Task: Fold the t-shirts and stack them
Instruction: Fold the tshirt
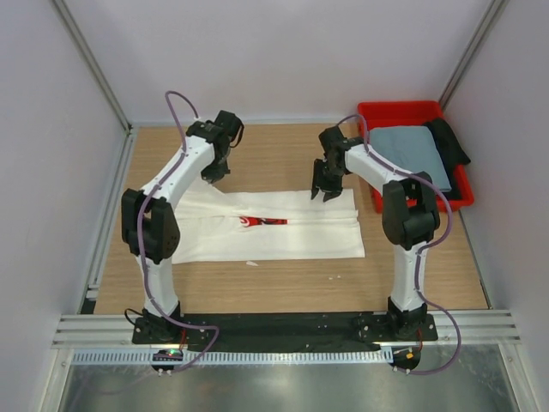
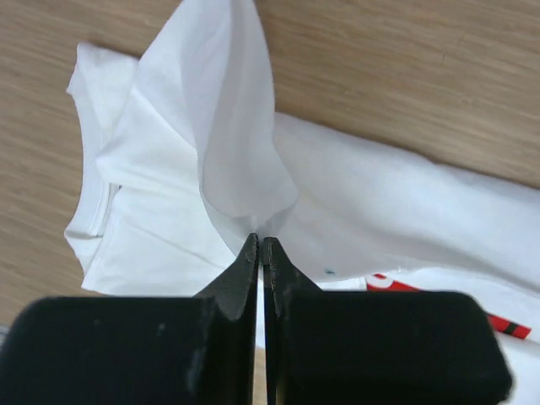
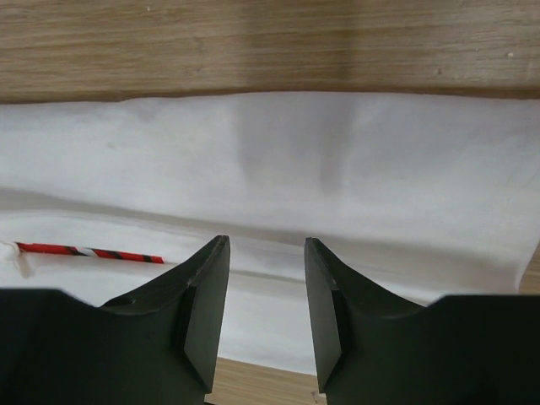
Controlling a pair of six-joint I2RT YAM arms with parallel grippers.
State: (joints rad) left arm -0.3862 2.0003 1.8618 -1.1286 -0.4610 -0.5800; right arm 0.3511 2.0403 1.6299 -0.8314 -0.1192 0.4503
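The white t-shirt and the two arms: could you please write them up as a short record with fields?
white t-shirt: on the wooden table, folded lengthwise, red print partly showing
left tool: shut on a raised fold of the white t-shirt
right tool: open, over the shirt's opposite end, holding nothing
grey-blue t-shirt: folded, in the red bin

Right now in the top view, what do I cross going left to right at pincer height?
left pincer → red print on the white t-shirt → right pincer → grey-blue t-shirt in the red bin → black item
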